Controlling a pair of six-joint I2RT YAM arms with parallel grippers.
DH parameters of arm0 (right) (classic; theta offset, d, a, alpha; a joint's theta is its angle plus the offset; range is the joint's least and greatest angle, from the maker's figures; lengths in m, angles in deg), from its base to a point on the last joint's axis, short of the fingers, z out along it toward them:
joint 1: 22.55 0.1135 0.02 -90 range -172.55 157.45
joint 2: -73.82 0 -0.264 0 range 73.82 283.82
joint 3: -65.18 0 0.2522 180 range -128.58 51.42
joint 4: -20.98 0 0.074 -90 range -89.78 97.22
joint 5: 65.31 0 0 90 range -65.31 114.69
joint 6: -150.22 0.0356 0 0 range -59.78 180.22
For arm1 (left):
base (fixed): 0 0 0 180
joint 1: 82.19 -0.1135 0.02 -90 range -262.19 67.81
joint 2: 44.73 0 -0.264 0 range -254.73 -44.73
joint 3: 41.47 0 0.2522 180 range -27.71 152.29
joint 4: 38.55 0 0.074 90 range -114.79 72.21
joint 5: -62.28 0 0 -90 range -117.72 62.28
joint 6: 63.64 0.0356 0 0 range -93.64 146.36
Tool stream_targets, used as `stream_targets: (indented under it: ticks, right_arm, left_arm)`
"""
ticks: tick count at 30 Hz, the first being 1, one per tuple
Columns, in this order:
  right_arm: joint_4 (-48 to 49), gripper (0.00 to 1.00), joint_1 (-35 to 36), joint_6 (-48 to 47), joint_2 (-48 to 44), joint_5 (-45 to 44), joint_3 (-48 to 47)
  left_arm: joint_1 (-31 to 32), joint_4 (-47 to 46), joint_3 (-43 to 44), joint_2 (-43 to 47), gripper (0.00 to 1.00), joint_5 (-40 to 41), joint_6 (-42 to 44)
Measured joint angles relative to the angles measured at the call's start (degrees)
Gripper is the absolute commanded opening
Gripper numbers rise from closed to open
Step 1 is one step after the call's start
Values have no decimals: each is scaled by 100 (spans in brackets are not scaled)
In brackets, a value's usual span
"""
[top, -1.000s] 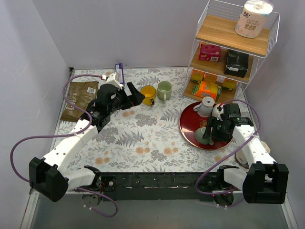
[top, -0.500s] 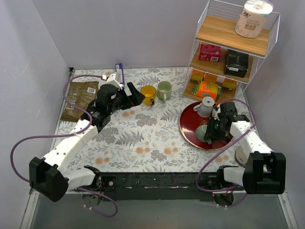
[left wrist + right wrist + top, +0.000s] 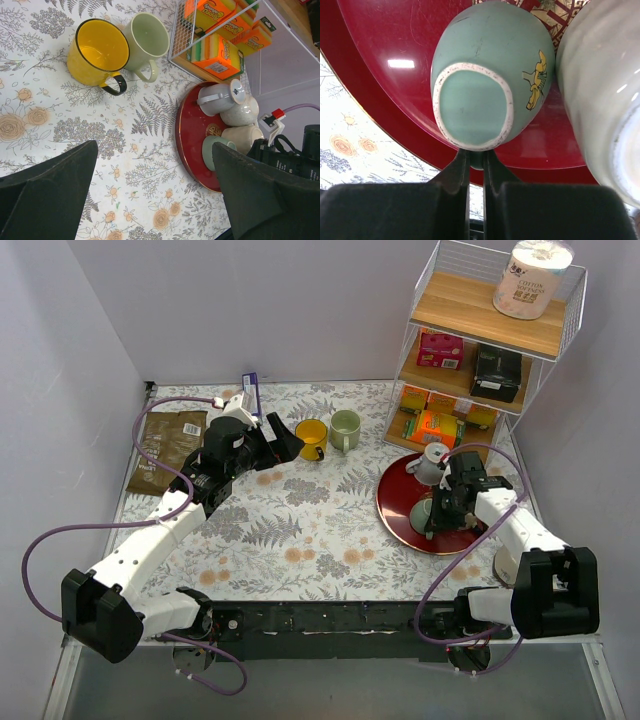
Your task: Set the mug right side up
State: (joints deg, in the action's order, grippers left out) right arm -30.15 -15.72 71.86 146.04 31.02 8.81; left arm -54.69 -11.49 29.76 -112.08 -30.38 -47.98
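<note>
A teal mug (image 3: 490,90) with a yellow mark stands upside down on the red plate (image 3: 380,60), its white-ringed base facing up. My right gripper (image 3: 476,157) is shut on its handle, which sits pinched between the two fingers at the mug's near side. From above, the mug (image 3: 422,512) shows just left of the right gripper (image 3: 437,515). My left gripper (image 3: 290,445) hangs open over the tablecloth near the yellow mug (image 3: 312,436), holding nothing. In the left wrist view the left gripper (image 3: 155,150) frames bare cloth, with the teal mug (image 3: 212,150) beside its right finger.
On the plate (image 3: 395,505), a cream mug (image 3: 600,100) crowds the teal one and a white mug (image 3: 432,462) stands upside down. A pale green mug (image 3: 346,426) stands beside the yellow one. A wire shelf rack (image 3: 480,350) rises behind the plate. A brown packet (image 3: 165,445) lies far left.
My right gripper slid left along the plate to the teal mug and closed its fingers on the handle. The left arm stayed still.
</note>
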Motion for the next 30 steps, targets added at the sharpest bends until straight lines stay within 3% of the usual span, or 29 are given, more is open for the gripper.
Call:
stream_targets:
  ticks: [9, 17, 22, 28, 30]
  right_arm:
    - [-72, 1, 116, 55, 28, 79, -256]
    - [146, 1, 195, 654, -101, 1224, -1172]
    - [1137, 1, 245, 1495, -396, 2129, -1504]
    - [3029, 1, 564, 2951, -522, 2850, -1620]
    - [3550, 1, 778, 3327, -472, 2959, -1740]
  left_arm:
    - [0, -2, 0, 0, 98, 0, -2]
    - [-2, -33, -2, -11, 98, -256, -116]
    - [0, -518, -181, -33, 98, -1047, -245]
    - [0, -1611, -374, -155, 98, -2315, -662]
    - [0, -2000, -321, -271, 92, -2614, -820]
